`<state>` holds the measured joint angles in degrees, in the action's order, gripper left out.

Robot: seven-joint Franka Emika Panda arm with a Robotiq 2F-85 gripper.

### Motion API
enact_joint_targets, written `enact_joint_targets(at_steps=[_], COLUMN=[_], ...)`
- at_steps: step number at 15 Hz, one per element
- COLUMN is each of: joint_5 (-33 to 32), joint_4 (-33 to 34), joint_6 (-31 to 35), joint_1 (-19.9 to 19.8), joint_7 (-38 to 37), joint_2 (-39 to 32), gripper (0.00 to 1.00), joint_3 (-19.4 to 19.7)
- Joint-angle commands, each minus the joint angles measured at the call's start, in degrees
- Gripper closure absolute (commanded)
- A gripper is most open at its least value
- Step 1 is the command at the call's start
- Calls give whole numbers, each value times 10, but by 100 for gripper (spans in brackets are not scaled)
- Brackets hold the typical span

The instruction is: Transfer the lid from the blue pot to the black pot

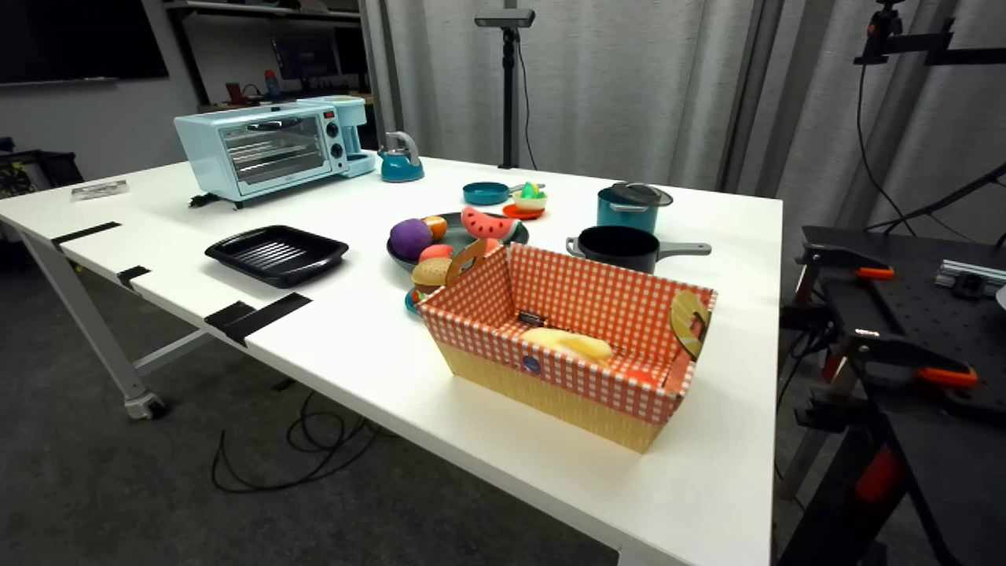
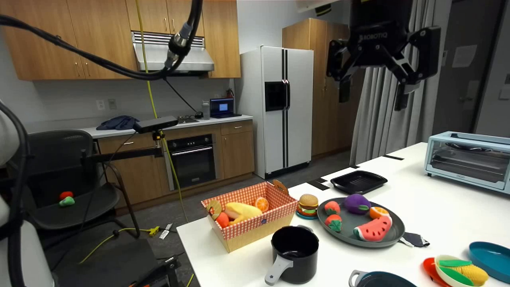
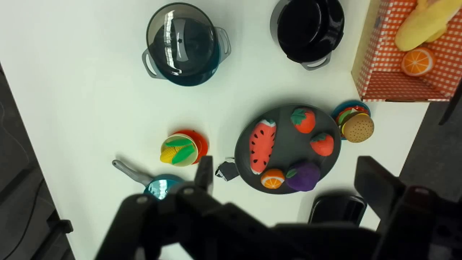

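The lid (image 1: pixel 646 194) is a round smoky see-through disc with a grey handle. It lies off-centre on the blue pot (image 1: pixel 626 216), overhanging its rim on one side. In the wrist view the lid (image 3: pixel 180 39) and the blue pot (image 3: pixel 202 77) are at the upper left. The black pot (image 3: pixel 310 30) stands uncovered between the blue pot and the basket; it also shows in both exterior views (image 1: pixel 621 248) (image 2: pixel 295 255). My gripper (image 2: pixel 373 97) is open and empty, high above the table. In the wrist view its fingers (image 3: pixel 285 169) are wide apart, over the plate's near side.
A red checkered basket (image 1: pixel 542 385) stands beside the black pot. A dark round plate (image 3: pixel 285 137) holds toy fruit. A toy burger (image 3: pixel 357 127), a corn bowl (image 3: pixel 179 150), a teal pan (image 1: pixel 486 193), a black tray (image 1: pixel 277 255), a kettle (image 1: pixel 402 167) and a toaster oven (image 1: pixel 259 149) are around.
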<state>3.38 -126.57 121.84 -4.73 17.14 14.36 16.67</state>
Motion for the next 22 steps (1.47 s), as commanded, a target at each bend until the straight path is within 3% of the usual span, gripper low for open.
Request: enact_joint_targets(at_steps=[1,15,22], joint_5=[4,4,-8], joint_4=[2,2,14], joint_6=[-2,-2,-1], joint_1=[-14,-15,-29], joint_7=[3,1,-6], joint_2=[-1,-3,-46], gripper=[0,0,0], joint_3=[-13,-14,-13])
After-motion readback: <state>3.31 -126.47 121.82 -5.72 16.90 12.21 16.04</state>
